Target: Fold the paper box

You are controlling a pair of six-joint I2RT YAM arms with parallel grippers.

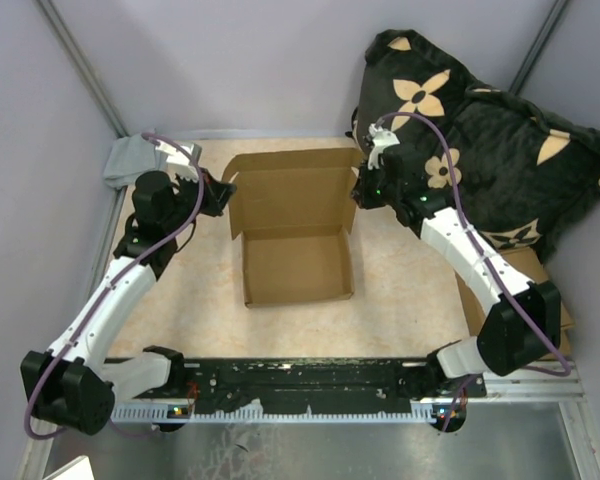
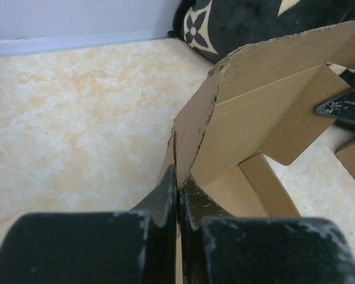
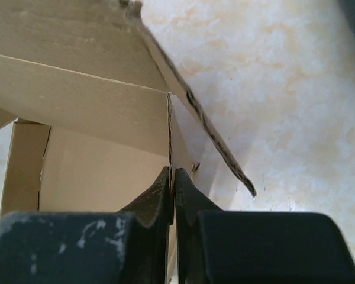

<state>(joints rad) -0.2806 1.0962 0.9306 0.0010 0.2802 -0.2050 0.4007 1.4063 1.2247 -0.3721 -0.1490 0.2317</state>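
The brown paper box (image 1: 295, 240) stands in the middle of the table, its tray formed and its lid flap raised at the far side. My left gripper (image 1: 220, 195) is shut on the raised lid's left side flap; in the left wrist view the gripper (image 2: 178, 180) pinches the thin cardboard flap (image 2: 192, 136) edge-on. My right gripper (image 1: 363, 190) is shut on the raised lid's right side flap; in the right wrist view the gripper (image 3: 172, 177) clamps the lid's side flap (image 3: 213, 136).
A black cushion with tan flowers (image 1: 490, 150) lies at the back right, close behind my right arm. A grey cloth (image 1: 130, 160) sits at the back left corner. More flat cardboard (image 1: 525, 265) lies under the right arm. Grey walls enclose the table.
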